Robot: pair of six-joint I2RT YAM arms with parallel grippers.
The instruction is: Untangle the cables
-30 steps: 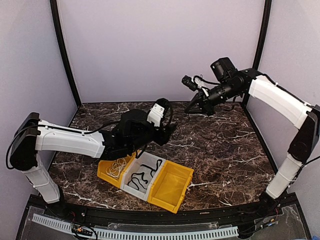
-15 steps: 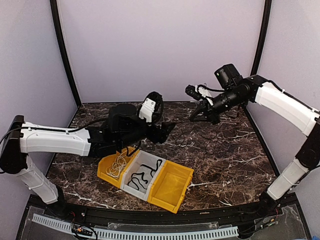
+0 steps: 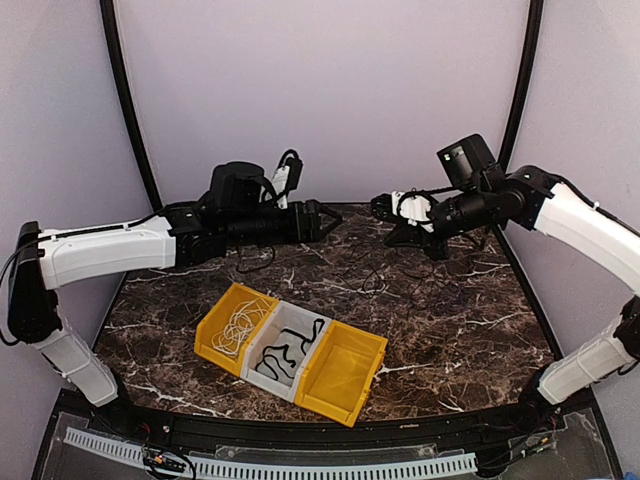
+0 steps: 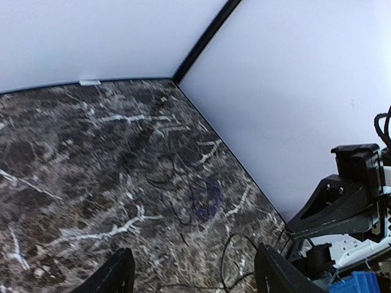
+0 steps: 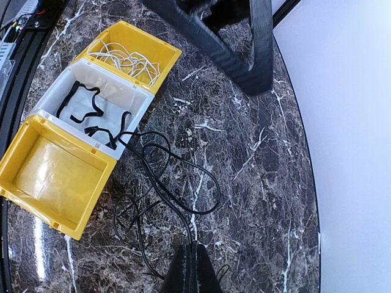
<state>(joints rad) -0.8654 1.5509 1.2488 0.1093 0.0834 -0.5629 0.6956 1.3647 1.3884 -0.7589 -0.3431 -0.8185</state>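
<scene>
Left pincer [image 4: 194, 259] spread wide, hovering above far bench [image 3: 450, 300]. Right pincer [image 5: 192, 264] pressed together; we read it as pinching black cable [image 5: 204, 183], which hangs in loops over bench. More black cords [image 3: 280, 355] in grey bin. White cables [image 3: 237, 330] heaped in left yellow bin [image 3: 210, 335]. Right yellow bin [image 3: 345, 375] touching grey one.

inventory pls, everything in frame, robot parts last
yellow bins: 2, either end of a three-bin row, near middle of table; one empty
white bin: 1, between them
white cables: loose coil, in the other yellow bin
black cables: bundle, in white bin
thin black cable: 1, hanging from right gripper over table
table: 1, dark marble
left gripper: black, open, empty
right gripper: black, shut on thin black cable
</scene>
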